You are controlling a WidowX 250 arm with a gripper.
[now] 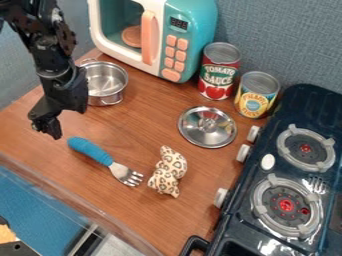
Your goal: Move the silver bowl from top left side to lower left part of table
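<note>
My gripper (56,111) hangs on the left side of the table, in front of and to the left of the silver bowl (107,81). The bowl is a small, shiny metal pot with side handles, standing upright at the top left near the microwave. Part of its left rim and side lies behind the black arm. The lower left part of the table (35,146) is bare brown wood near the edge.
A blue-handled fork (91,151) lies just right of and below the gripper. Farther right are a spotted toy (168,171), a metal lid (207,127), two cans and a dark stove (230,227). The toy microwave (190,37) stands behind the bowl.
</note>
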